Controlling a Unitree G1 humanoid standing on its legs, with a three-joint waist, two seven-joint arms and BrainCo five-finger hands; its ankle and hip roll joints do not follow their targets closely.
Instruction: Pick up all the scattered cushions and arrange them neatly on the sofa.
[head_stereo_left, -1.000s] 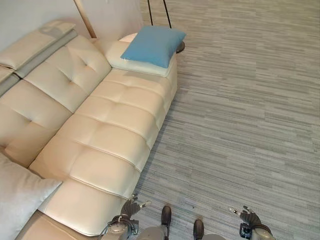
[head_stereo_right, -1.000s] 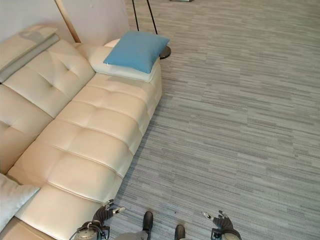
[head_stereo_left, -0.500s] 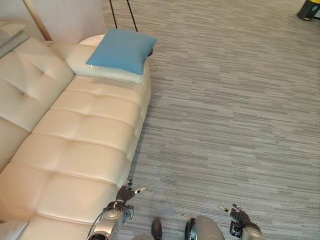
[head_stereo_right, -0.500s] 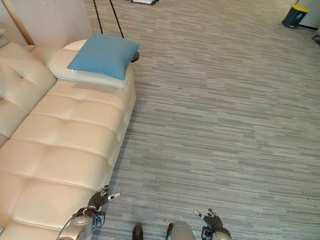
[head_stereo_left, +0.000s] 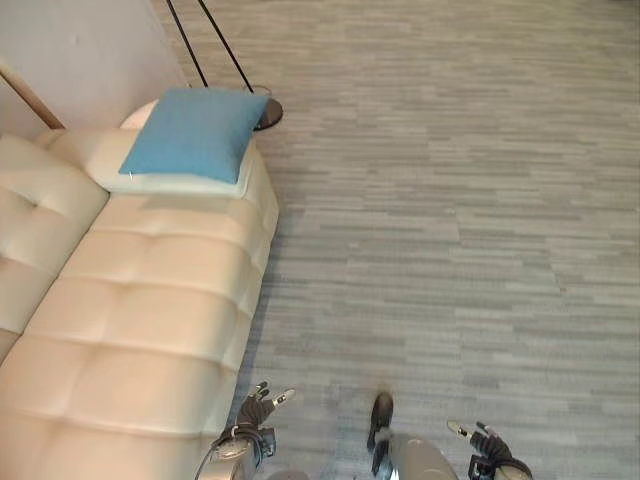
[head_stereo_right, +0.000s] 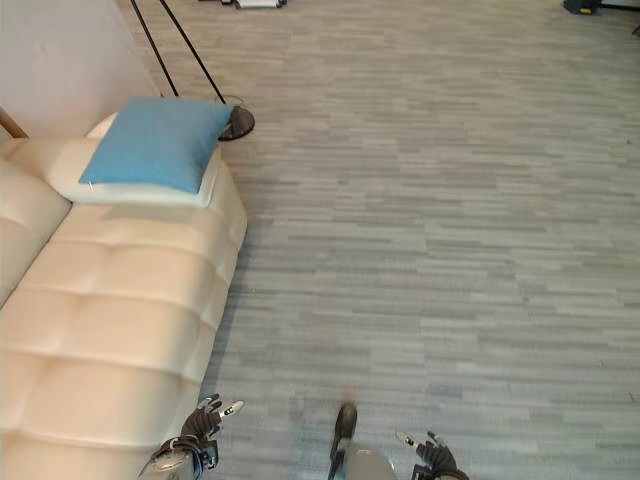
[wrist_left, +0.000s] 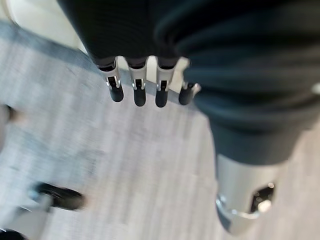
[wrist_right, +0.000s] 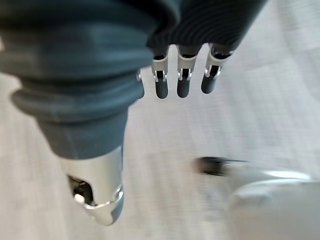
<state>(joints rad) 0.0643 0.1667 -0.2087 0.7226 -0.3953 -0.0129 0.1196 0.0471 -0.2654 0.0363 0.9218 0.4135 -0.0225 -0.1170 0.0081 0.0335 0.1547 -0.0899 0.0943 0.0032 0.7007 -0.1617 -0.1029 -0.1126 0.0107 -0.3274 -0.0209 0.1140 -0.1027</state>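
A blue cushion (head_stereo_left: 193, 134) lies flat on the far armrest of the cream leather sofa (head_stereo_left: 130, 310), at the upper left of the eye views. My left hand (head_stereo_left: 256, 412) hangs low beside the sofa's front edge, fingers straight and empty; the left wrist view shows its fingers (wrist_left: 136, 89) over grey floor. At the bottom right, my right hand (head_stereo_left: 482, 440) also hangs open over the floor with nothing in it, its fingers (wrist_right: 182, 82) spread in the right wrist view.
A floor lamp's round base (head_stereo_left: 266, 113) and thin black poles stand just behind the sofa's far end. Grey striped carpet (head_stereo_left: 450, 230) stretches wide to the right of the sofa.
The camera has swung right: the sofa slid toward the left edge and the light cushion at the lower left left the picture. Both hands stay low and open.
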